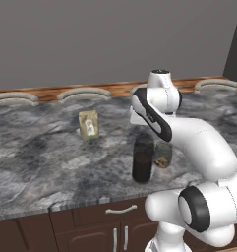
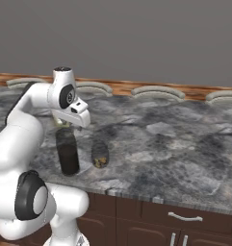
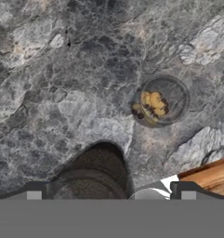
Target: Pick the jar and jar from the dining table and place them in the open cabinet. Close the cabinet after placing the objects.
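You have the claw hanging spread wide over the counter, its two tips standing apart with nothing pinched between them. Straight below it, in the hand view, sits the tall jar, its dark top between the tips but not touched by them. From the left base view the tall jar stands upright near the front edge, partly behind the arm, and the short jar stands just beside it to the right, yellowish bits showing at its bottom. In the right base view the tall jar is under the hand and the short jar is just to its right; the two look apart, not touching. A tan carton stands upright well back and to the left of both jars. Dark drawer fronts with silver handles run below the stone top.
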